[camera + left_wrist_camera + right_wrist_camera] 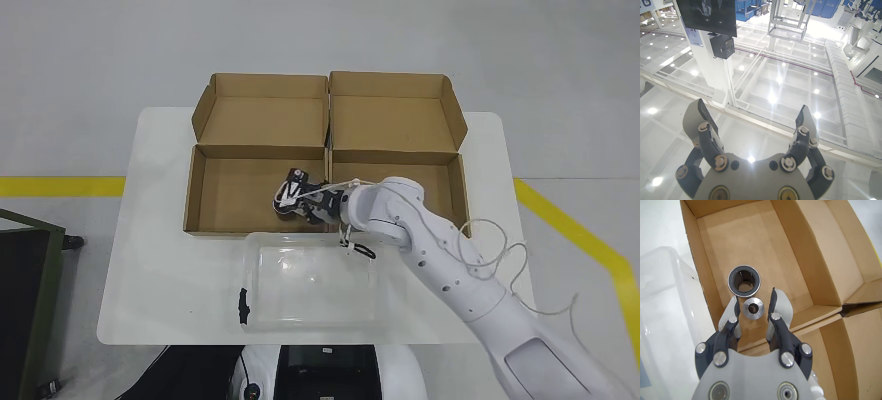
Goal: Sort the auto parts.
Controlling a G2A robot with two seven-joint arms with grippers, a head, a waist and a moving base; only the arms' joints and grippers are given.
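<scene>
1. Already in the left carton (225, 185), at 11 o'clock on the worktop (150, 250): a ring-ended bearing sleeve (744, 283) and a small flanged bushing (753, 308), both standing on end, just beside each other in that carton's 4 o'clock corner.
2. Over that corner, the right gripper (755, 295), fingers apart on either side of the flanged bushing and seemingly clear of it; impossible to tell whether setting down or picking up.
3. Aimed upward and away from the worktop, the left gripper (752, 105), fingers wide apart, holding nothing.
4. At 1 o'clock, the right carton (445, 175), bare across the visible floor; at 6 o'clock, the clear bin (300, 285), apparently emptied of loose parts, save a dark piece (241, 305) at its 8 o'clock rim, too small to identify.
5. By that reckoning, close to the end, taking the clear bin as the supply, yet hardly a finished sort with both parts sharing one carton; perhaps one due to cross over.
6. Writing: none visible on parts, cartons or bin; print on blue banners (827, 7) beyond the left gripper, left unread.
</scene>
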